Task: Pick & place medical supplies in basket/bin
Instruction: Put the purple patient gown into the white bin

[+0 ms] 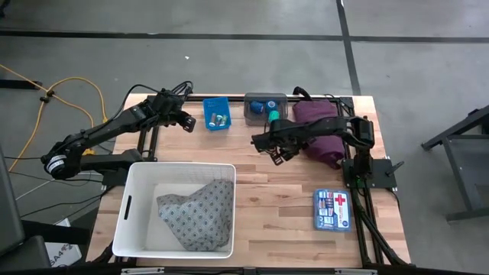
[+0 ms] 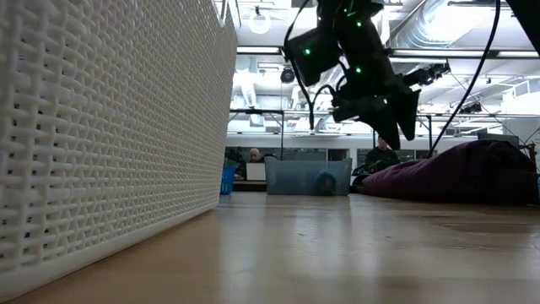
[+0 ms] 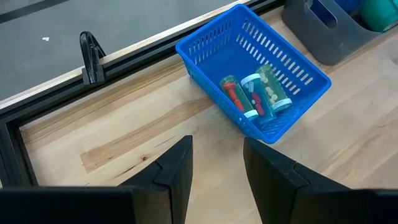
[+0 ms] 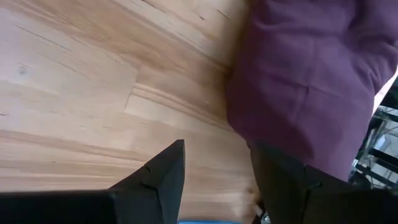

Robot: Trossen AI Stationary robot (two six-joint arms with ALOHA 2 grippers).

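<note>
The white basket stands at the table's near left, and the grey patterned cloth lies on its floor. The maroon cloth is heaped on the table at the far right. Blue and green tape rolls sit in the small grey bin. Vials lie in the small blue bin. My left gripper hovers open just left of the blue bin. My right gripper hangs open above the bare table, left of the maroon cloth.
A blue first-aid box lies at the near right. The basket's woven wall fills the left of the low view. A black frame rail runs along the far edge. Bare wood lies between the basket and the box.
</note>
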